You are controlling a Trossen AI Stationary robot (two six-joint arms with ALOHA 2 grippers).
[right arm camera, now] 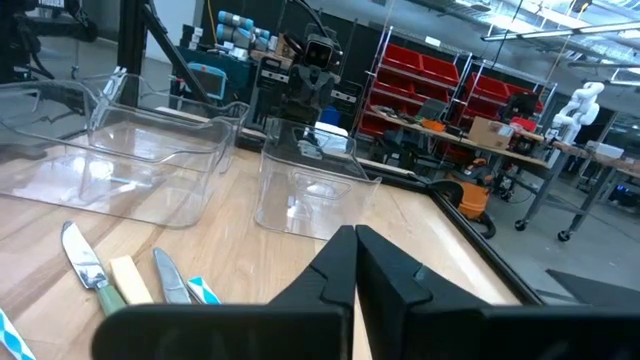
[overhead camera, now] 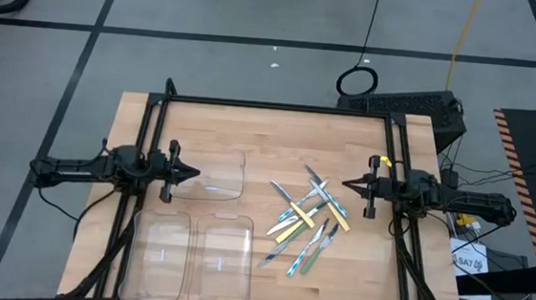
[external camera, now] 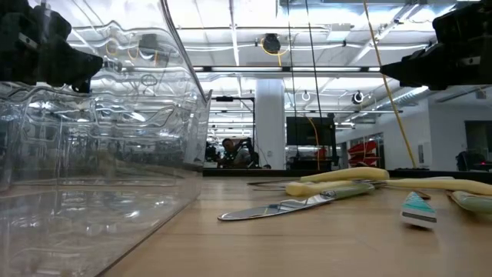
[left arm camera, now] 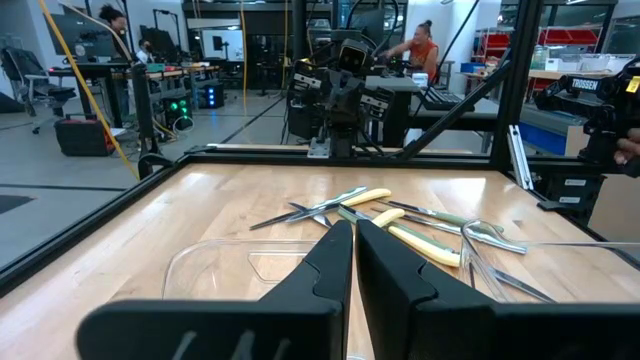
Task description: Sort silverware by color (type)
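The silverware lies in a loose, crossed pile on the wooden table right of centre: slim utensils with shiny metal ends and yellow, pale green and light blue handles, also seen as the silverware and the silverware. My left gripper hovers shut at the table's left side, above a clear tray. My right gripper hovers shut at the right side, pointing at the pile. Neither touches anything.
Three clear plastic trays sit on the left half: one tray under my left gripper, two trays at the near edge. A black frame borders the table. People work in the room beyond.
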